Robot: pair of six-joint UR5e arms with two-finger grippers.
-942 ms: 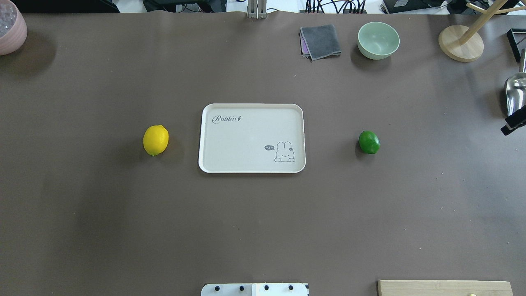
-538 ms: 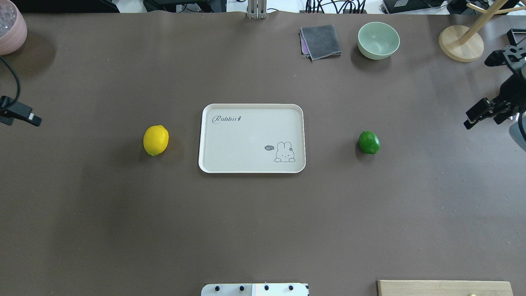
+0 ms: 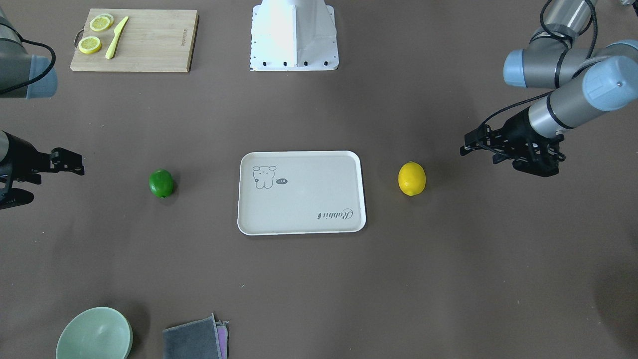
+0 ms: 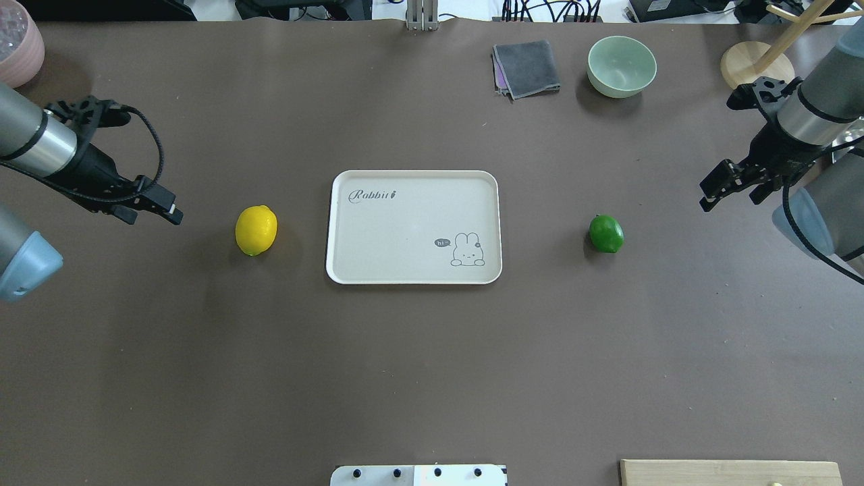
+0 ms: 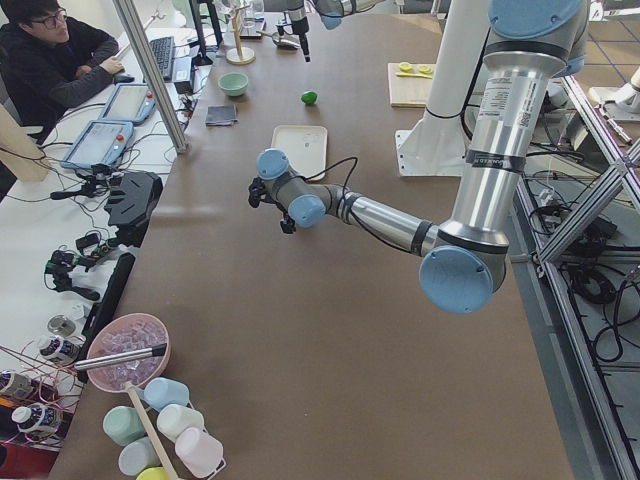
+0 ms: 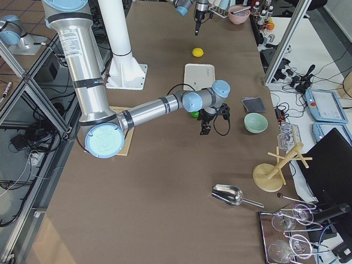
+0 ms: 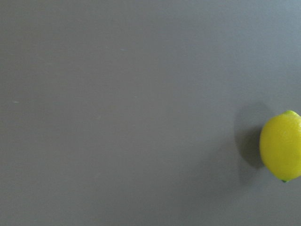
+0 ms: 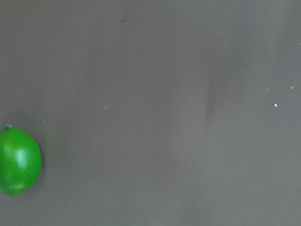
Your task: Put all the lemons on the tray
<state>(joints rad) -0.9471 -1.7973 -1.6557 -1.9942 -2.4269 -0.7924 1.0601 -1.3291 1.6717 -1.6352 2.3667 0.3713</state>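
The yellow lemon (image 4: 256, 230) lies on the table left of the off-white tray (image 4: 351, 270). It also shows in the left wrist view (image 7: 281, 146). The green lemon (image 4: 606, 233) lies right of the tray and shows in the right wrist view (image 8: 19, 161). The tray holds nothing. My left gripper (image 4: 150, 213) hovers left of the yellow lemon, apart from it. My right gripper (image 4: 729, 197) hovers to the right of the green lemon and a little beyond it, apart from it. Both grippers look open and empty, and neither wrist view shows their fingers.
A wooden cutting board (image 3: 149, 45) with lemon slices and a yellow knife lies near the robot base. A green bowl (image 4: 621, 65), a folded grey cloth (image 4: 526, 67) and a wooden stand (image 4: 756, 71) sit at the far right. A pink bowl (image 4: 17, 44) sits at the far left.
Both arms have swung in from the table's sides toward the middle. Each gripper is now much nearer its lemon. The lemons and the tray have not moved.
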